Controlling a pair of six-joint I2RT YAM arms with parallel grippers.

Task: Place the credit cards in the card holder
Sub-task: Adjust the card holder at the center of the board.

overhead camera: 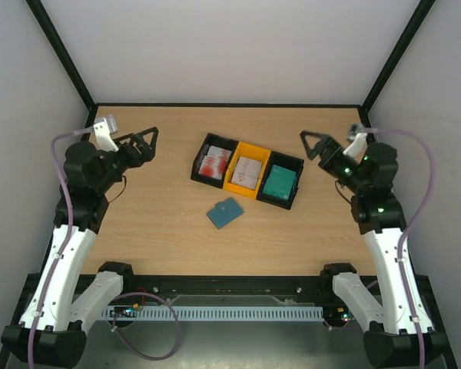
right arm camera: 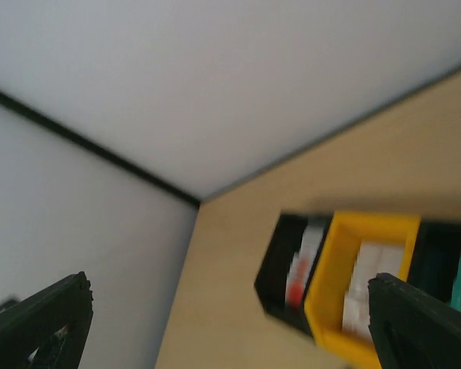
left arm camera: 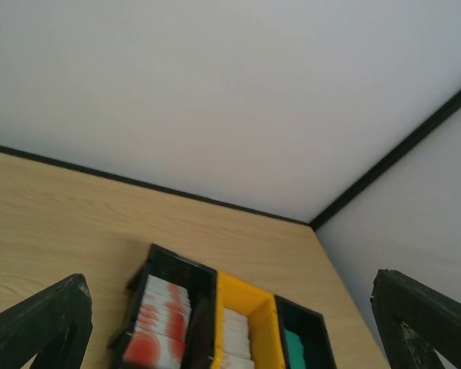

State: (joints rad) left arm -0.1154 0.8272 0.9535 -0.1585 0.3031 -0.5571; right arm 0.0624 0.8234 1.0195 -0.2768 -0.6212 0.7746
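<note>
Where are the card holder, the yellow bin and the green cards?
card holder [overhead camera: 225, 212], top view, middle of its blue cover.
yellow bin [overhead camera: 256, 148], top view, its far rim.
green cards [overhead camera: 278, 183], top view, top face of the stack.

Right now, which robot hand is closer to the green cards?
Right. The right gripper is just right of and behind the green cards; the left gripper is far off to their left, past all three bins.

Probably a robotics lab: white-walled, black-framed booth [overhead camera: 230, 46] around a wooden table [overhead camera: 161, 223].
</note>
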